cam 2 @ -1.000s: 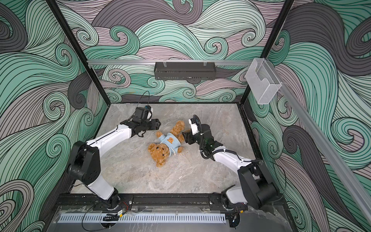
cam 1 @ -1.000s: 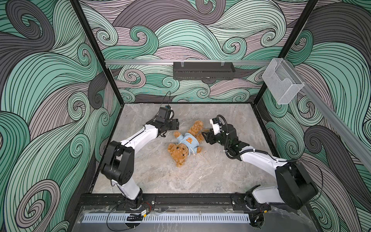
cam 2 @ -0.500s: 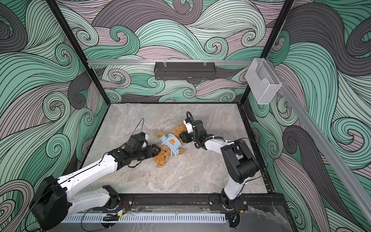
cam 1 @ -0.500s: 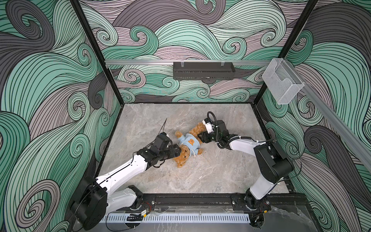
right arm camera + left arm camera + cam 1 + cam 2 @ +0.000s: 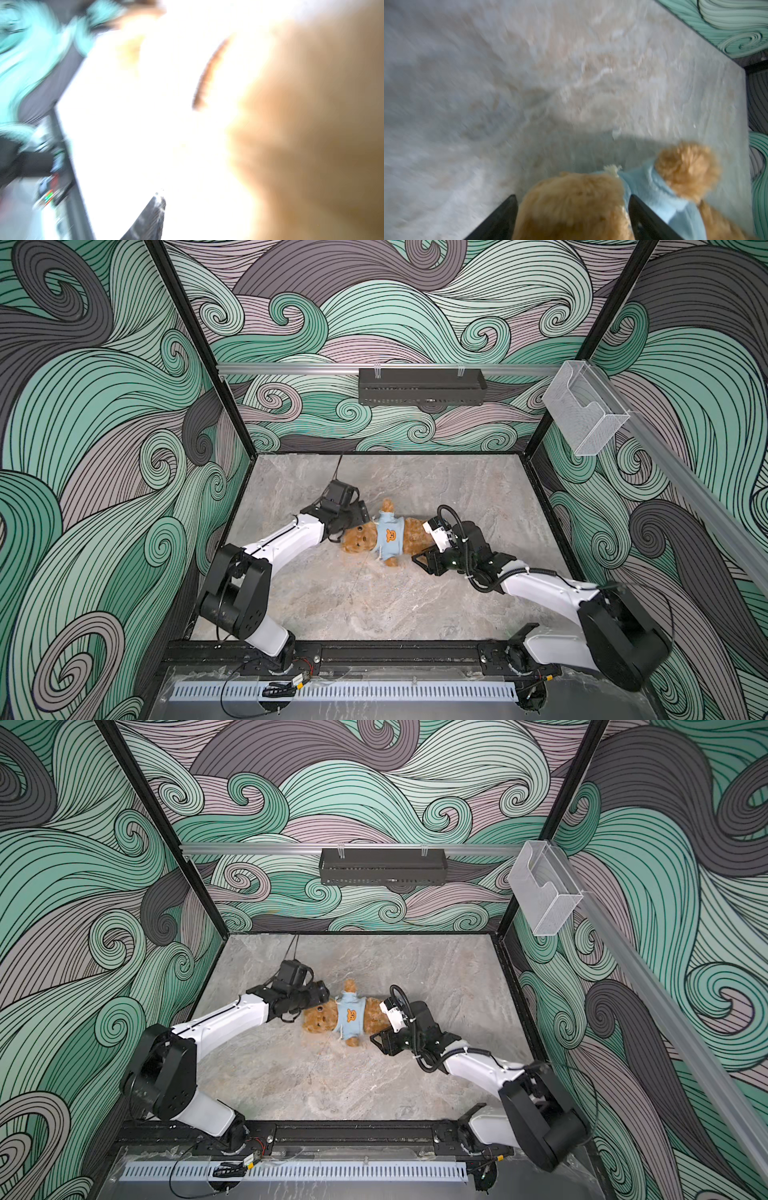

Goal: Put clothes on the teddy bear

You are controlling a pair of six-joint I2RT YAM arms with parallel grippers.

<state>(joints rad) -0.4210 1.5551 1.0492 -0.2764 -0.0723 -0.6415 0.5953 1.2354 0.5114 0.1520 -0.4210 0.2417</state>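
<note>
On the grey marble table, inside swirly green walls, the teddy bear lies in its blue top. My left gripper has its jaws wide apart, one each side of the bear's head. My right gripper sits at its feet; I cannot tell its grip. Both arms reach in low.

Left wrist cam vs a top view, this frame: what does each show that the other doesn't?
Left wrist only: the left pincer up close, jaws wide apart with the head of the teddy bear between them.
Top view only: the bear's face, the orange patch on its chest, the right pincer at its legs, both arms whole.
Both: the bear lying on the marble table, blue garment on its torso, one furry arm through a sleeve.
</note>
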